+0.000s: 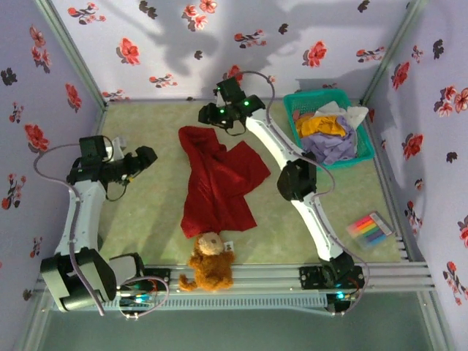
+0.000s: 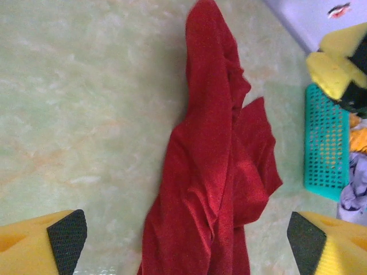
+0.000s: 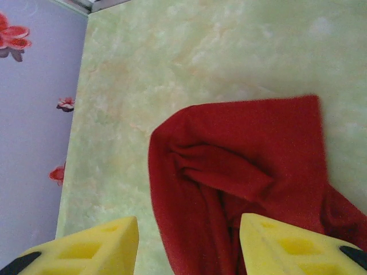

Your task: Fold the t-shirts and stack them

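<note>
the deep-red t-shirt [image 1: 216, 183] lies loose and crumpled in the middle of the green table [image 1: 146, 219], one narrow end reaching toward the back wall and its wider end spread near the front, just behind the brown teddy toy [image 1: 212, 259] that sits at the near edge. the right gripper [image 1: 207, 117] hangs over the shirt's far end; in its wrist view its yellow fingers [image 3: 103, 246] stand apart with nothing pinched between them, the rumpled red cloth [image 3: 241, 154] flat on the table beneath. the left gripper [image 1: 142, 157] is off to the left of the shirt, apart from it, released and spread wide; its wrist view looks along the red t-shirt [image 2: 212, 172] between two widely parted fingers [image 2: 66, 238]. at the back right the teal basket [image 1: 292, 110] holds the other shirts heaped together: mustard-orange [image 1: 325, 126], lavender [image 1: 333, 146] and white [image 1: 351, 115]. a pack of coloured markers [image 1: 369, 228] rests near the table's right edge
</note>
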You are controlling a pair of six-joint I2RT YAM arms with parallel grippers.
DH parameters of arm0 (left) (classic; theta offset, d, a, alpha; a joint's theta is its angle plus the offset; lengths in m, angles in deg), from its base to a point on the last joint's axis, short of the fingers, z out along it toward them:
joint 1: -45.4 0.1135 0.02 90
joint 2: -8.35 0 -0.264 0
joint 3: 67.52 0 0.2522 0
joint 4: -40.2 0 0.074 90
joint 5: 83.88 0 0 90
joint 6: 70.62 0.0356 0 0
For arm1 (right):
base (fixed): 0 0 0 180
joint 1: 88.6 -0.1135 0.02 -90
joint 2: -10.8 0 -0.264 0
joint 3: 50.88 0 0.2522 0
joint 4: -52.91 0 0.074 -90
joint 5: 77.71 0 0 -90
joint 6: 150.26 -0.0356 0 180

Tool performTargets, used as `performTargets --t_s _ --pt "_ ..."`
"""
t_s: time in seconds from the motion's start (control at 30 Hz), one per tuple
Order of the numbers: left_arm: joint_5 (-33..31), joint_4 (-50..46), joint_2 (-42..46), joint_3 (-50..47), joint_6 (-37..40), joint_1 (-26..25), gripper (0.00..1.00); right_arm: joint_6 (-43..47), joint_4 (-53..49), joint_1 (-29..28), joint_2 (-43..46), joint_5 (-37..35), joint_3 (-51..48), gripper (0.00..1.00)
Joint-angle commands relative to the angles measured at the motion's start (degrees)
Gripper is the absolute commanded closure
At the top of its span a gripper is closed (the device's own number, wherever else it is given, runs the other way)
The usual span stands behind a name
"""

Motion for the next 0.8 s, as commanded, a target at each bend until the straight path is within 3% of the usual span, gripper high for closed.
performTargets --t_s 0.0,0.2,0.47,0.6,0.77 --pt "-3.3 -3.0 -3.2 3.3 3.2 -3.9 0.08 3.2 -2.1 -0.1 8.1 -2.4 -4.9 0.45" --pt "-7.5 1.2 -12.5 7.0 2.1 -11.3 0.11 7.4 -6.4 0.2 17.1 -6.9 -19.0 0.41" --pt "-7.3 5.2 -30.2 18.7 1.7 -12.9 0.19 4.6 0.0 0.2 25.1 -7.4 -41.4 0.39" --pt "-4.8 5.1 -36.5 23.9 0.9 -14.3 0.25 3.2 0.5 -0.7 25.5 -10.2 -46.9 0.38" --pt "-7.5 5.5 -40.6 25.1 -0.8 -19.1 0.33 6.2 -5.4 -2.1 24.1 -17.9 -48.3 0.38"
